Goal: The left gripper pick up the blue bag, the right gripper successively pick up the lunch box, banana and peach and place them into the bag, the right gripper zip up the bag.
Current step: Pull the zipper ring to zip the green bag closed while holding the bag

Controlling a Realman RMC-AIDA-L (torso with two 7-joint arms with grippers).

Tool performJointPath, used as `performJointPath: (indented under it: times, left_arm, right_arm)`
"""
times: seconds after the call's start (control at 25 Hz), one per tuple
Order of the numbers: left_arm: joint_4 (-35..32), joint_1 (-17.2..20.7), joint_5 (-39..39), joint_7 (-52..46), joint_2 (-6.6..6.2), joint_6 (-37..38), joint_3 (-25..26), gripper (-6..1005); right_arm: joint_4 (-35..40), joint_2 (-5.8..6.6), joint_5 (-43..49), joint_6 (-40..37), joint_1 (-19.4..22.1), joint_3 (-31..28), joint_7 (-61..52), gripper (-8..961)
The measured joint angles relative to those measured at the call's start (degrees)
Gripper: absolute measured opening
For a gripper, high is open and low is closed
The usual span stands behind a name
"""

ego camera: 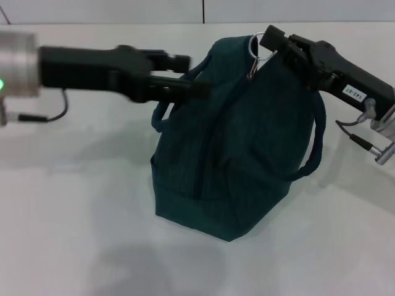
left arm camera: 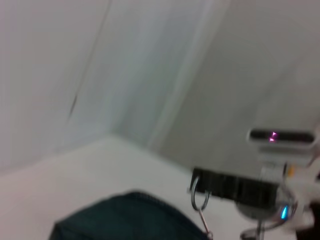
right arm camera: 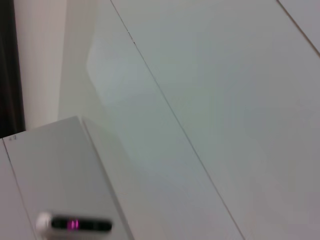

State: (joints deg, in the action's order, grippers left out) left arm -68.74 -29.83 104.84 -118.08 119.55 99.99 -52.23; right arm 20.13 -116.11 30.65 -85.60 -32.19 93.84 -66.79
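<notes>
The blue bag (ego camera: pixel 247 154) stands upright on the white table (ego camera: pixel 74 234), its top drawn together. My left gripper (ego camera: pixel 194 75) reaches in from the left and is open by the bag's near handle (ego camera: pixel 162 117). At the bag's top far corner, my right gripper (ego camera: pixel 266 38) is shut on the ring zip pull (ego camera: pixel 258 52). The left wrist view shows the bag's top (left arm camera: pixel 130 220), with the right gripper (left arm camera: pixel 196 182) holding the ring (left arm camera: pixel 199 201) above it. The lunch box, banana and peach are out of view.
The bag's other handle (ego camera: pixel 316 148) hangs down its right side. Loose cables (ego camera: pixel 364 143) dangle under my right wrist. A white device with a pink light (left arm camera: pixel 282 136) in the left wrist view is the camera on my right wrist, and my left wrist's camera shows as a similar device (right arm camera: pixel 75 224) in the right wrist view.
</notes>
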Motion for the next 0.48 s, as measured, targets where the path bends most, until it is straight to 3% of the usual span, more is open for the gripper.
performJointPath:
  times: [0.04,0.28,0.48]
  left_arm:
    - [-3.33,-0.7,1.67,-4.41,0.0,-0.64,-2.05,856]
    - [-21.52,-3.74,14.28,-28.46,-0.07,-2.86,-15.28,852]
    - [-30.16,-5.66,21.92,-38.87,-0.05,-2.74,-23.77,852]
  right_arm:
    - [0.04,0.0,-0.02,0.12,-0.03,-0.02,0.01,9]
    - [-0.11,-0.01,-0.07,0.52,-0.46,0.0,0.11,10]
    - [-0.09,-0.08,-0.08,0.96,-0.51,0.02,0.25,11]
